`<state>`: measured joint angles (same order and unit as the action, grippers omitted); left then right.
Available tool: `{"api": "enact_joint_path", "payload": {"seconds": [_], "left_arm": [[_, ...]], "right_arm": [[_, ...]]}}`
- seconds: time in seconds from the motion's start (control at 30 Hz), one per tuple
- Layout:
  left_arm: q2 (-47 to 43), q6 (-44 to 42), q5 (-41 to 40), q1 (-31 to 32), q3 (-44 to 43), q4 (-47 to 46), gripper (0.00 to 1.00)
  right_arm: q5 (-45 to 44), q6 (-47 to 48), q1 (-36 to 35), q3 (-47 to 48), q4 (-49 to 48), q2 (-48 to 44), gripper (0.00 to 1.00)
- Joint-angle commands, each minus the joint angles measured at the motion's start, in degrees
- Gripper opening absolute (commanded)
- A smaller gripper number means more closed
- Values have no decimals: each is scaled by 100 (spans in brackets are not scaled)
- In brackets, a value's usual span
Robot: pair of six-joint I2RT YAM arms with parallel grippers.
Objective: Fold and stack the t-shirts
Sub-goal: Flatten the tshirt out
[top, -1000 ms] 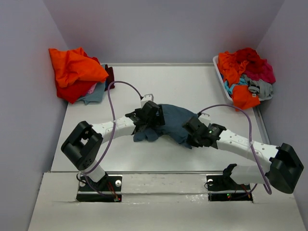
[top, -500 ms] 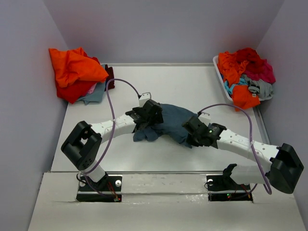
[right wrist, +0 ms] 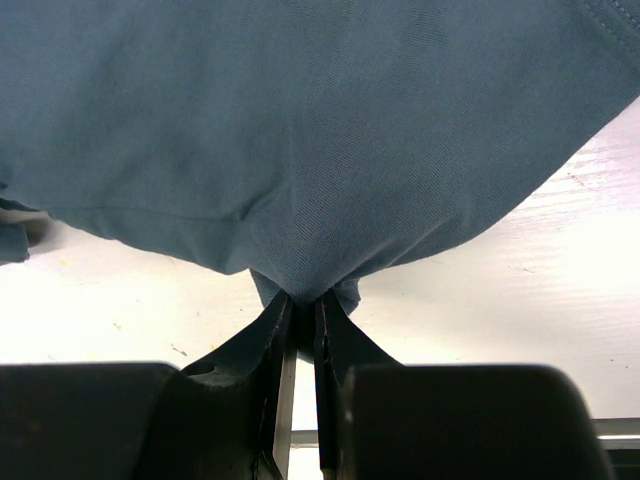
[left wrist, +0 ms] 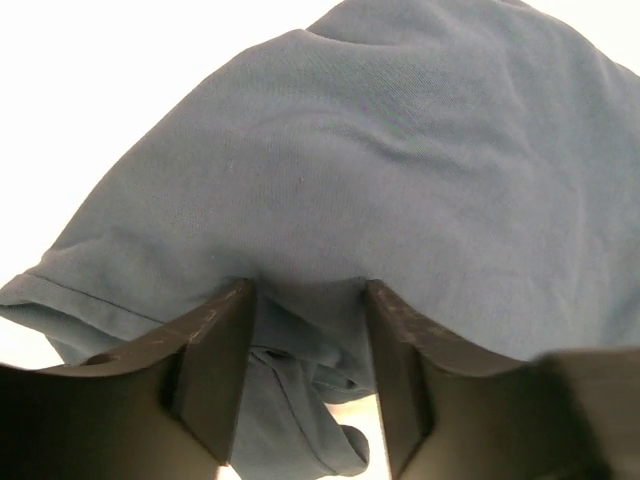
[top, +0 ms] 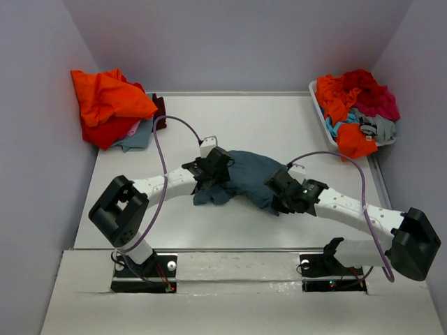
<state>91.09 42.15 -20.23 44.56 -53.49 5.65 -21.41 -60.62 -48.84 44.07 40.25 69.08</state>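
On the table (top: 279, 118), a rumpled slate-blue t-shirt (top: 246, 174), edge tight in the right gripper (right wrist: 303, 300), left gripper (left wrist: 305, 290) ajar over a fold.

Robotics laboratory test cell — a white desk (top: 279, 122) closed in on three sides by plain pale walls (top: 237, 42), with a left arm (top: 167, 183) and a right arm (top: 349, 206) bolted at its near edge and trailing purple cables (top: 160, 160).
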Motion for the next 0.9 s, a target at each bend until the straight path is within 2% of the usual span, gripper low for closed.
{"api": "enact_joint_path", "payload": {"seconds": [0.0, 0.03, 0.1, 0.2, 0.43, 0.47, 0.63, 0.7, 0.73, 0.83, 0.87], "left_arm": [[-118, 47, -341, 18, -82, 76, 66], [-83, 65, -341, 18, -91, 111, 69], [-30, 91, -306, 18, -65, 112, 62], [14, 127, -297, 18, -21, 94, 60], [190, 127, -201, 18, 15, 42, 44], [233, 101, -149, 18, 32, 15, 38], [348, 118, -95, 18, 93, -46, 37], [339, 144, -104, 18, 120, -82, 29], [339, 136, -104, 18, 129, -82, 29], [304, 135, -139, 18, 85, -38, 15], [287, 127, -183, 18, 41, -12, 7]], "right_arm": [[-127, 15, -47, 5, -140, -114, 8], [-135, 24, -47, 5, -149, -114, 8], [-135, 15, -47, -13, -149, -140, 8], [-135, -2, -47, -48, -149, -175, 7], [-92, -11, -47, -110, -202, -193, 8], [-83, -11, -47, -110, -202, -193, 8], [-100, -11, -47, -110, -167, -254, 7], [-100, -20, -47, -118, -149, -263, 7], [-100, -20, -47, -118, -149, -263, 7], [-100, -11, -47, -92, -131, -246, 7], [-118, 6, -47, -75, -97, -246, 7]]}}
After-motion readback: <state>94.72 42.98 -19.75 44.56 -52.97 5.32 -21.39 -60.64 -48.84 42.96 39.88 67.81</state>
